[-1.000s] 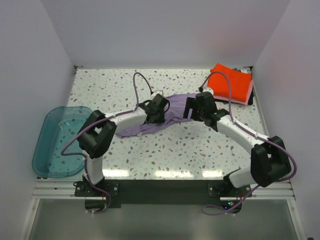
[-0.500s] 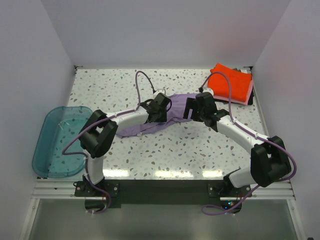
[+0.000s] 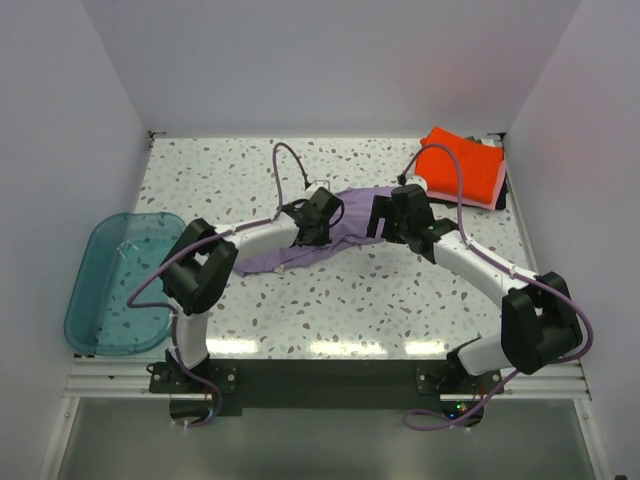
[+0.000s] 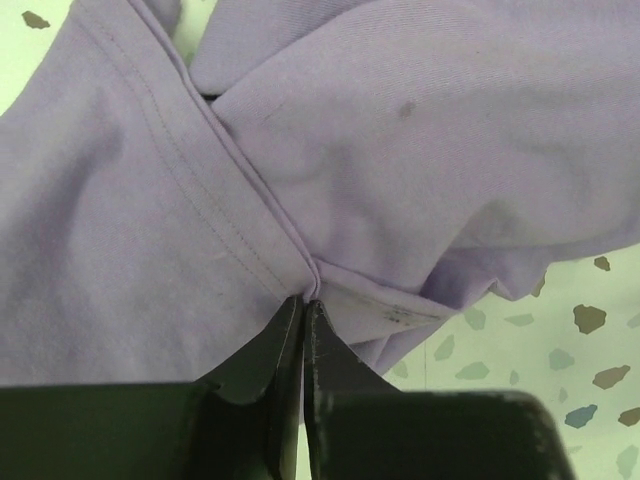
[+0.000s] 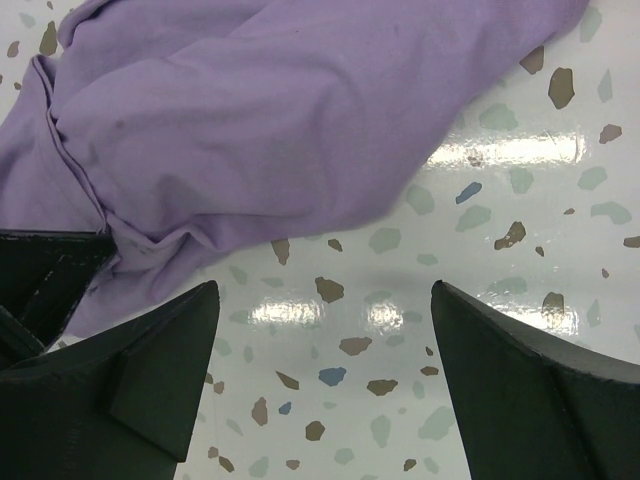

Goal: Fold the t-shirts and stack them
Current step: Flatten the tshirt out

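On the speckled terrazzo tabletop, the large crumpled lavender-purple cloth t-shirt lies bunched at the centre, and the folded bright orange-red t-shirt sits in the far right corner. My left claw is pinched together on a stitched hem fold of the lavender shirt. My right claw hangs with its fingers wide apart over bare surface just beside the cloth's edge, holding nothing. I judge the step is spreading the shirt flat, so I'd have the right claw take a matching hem, not a loose bulge, then draw both apart evenly and low.
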Action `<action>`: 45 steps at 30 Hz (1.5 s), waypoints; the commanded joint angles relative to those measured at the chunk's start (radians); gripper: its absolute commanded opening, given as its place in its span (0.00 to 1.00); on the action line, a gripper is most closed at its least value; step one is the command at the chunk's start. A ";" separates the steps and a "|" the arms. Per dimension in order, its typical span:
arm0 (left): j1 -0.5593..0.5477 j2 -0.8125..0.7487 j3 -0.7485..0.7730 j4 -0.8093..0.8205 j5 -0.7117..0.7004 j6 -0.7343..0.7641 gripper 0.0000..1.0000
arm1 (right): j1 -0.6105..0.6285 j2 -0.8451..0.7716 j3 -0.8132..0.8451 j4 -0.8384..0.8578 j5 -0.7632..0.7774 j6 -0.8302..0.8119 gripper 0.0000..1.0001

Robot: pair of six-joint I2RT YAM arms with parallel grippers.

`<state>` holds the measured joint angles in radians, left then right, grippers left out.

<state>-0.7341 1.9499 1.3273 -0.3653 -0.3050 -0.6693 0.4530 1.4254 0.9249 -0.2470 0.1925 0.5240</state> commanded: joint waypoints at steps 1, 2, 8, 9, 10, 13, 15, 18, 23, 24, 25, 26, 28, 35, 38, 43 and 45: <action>-0.004 -0.091 -0.005 -0.027 -0.040 0.007 0.05 | -0.002 -0.011 -0.008 0.055 0.025 0.016 0.90; -0.004 -0.103 -0.007 -0.038 -0.048 0.008 0.00 | -0.002 -0.010 -0.008 0.057 0.024 0.018 0.90; 0.013 -0.236 -0.059 -0.067 -0.071 0.002 0.00 | -0.002 0.012 -0.006 0.071 0.013 0.027 0.90; 0.018 -0.273 -0.063 -0.076 -0.074 -0.009 0.00 | -0.002 0.018 -0.005 0.072 0.009 0.028 0.90; 0.027 -0.296 -0.077 -0.089 -0.083 -0.015 0.00 | -0.004 0.029 -0.003 0.077 0.010 0.030 0.90; 0.056 -0.416 -0.131 -0.145 -0.137 -0.041 0.00 | -0.008 0.052 0.014 0.077 0.012 0.031 0.90; 0.087 -0.529 -0.167 -0.173 -0.166 -0.072 0.00 | -0.011 0.064 0.029 0.077 0.013 0.033 0.90; 0.191 -0.706 -0.287 -0.219 -0.169 -0.105 0.00 | -0.025 0.090 0.051 0.075 0.010 0.036 0.90; 0.343 -0.940 -0.378 -0.267 -0.181 -0.111 0.00 | -0.053 0.133 0.071 0.084 0.007 0.041 0.90; 0.355 -0.956 -0.384 -0.276 -0.183 -0.111 0.00 | -0.057 0.150 0.074 0.087 0.002 0.042 0.90; 0.367 -0.967 -0.385 -0.299 -0.187 -0.113 0.00 | -0.066 0.158 0.075 0.092 -0.004 0.045 0.89; 0.369 -0.979 -0.382 -0.317 -0.206 -0.128 0.00 | -0.071 0.164 0.080 0.094 -0.010 0.050 0.89; 0.374 -0.991 -0.378 -0.348 -0.221 -0.134 0.00 | -0.077 0.181 0.084 0.098 -0.018 0.051 0.89; 0.395 -1.045 -0.361 -0.377 -0.263 -0.144 0.00 | -0.076 0.237 0.097 0.120 -0.053 0.059 0.87; 0.398 -1.057 -0.321 -0.396 -0.279 -0.135 0.00 | -0.083 0.262 0.109 0.112 -0.008 0.048 0.86; 0.401 -1.050 -0.232 -0.405 -0.299 -0.089 0.00 | -0.105 0.299 0.132 0.127 -0.001 0.047 0.81; 0.401 -1.045 -0.205 -0.411 -0.301 -0.082 0.00 | -0.109 0.320 0.138 0.136 0.005 0.050 0.78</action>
<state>-0.3428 0.9134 1.0481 -0.7681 -0.5541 -0.7811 0.3531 1.7279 1.0164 -0.1818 0.1501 0.5648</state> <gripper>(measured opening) 0.021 0.796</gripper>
